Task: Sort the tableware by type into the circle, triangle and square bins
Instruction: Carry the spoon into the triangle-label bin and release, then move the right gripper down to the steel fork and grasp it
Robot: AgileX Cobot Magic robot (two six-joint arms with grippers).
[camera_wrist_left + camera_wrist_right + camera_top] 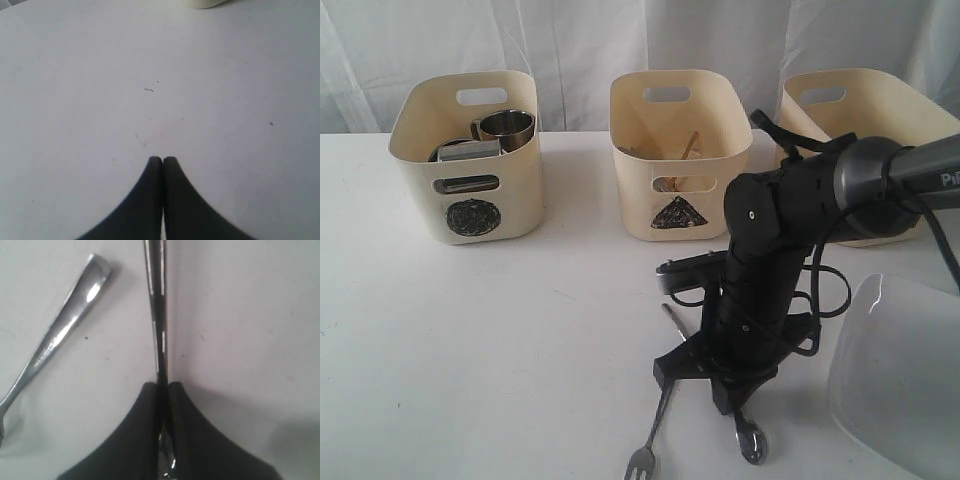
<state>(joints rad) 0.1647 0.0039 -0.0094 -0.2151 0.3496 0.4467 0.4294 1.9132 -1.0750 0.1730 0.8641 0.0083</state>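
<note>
My right gripper (705,375) (162,386) is low over the table near its front edge, shut on the steel spoon (157,315). The spoon's handle runs out ahead between the fingertips, and its bowl (752,440) shows below the arm. The steel fork (642,462) (60,335) lies on the table just beside it, untouched. A steel mug (507,127) sits in the circle bin (470,215), and wooden chopsticks (690,145) lean in the triangle bin (677,212). My left gripper (163,159) is shut and empty over bare table. It does not show in the exterior view.
A third cream bin (840,100) stands at the back right, half hidden by the right arm, so its mark is not visible. A large white plate (900,380) lies at the front right. A bin's edge (205,2) lies far ahead of the left gripper.
</note>
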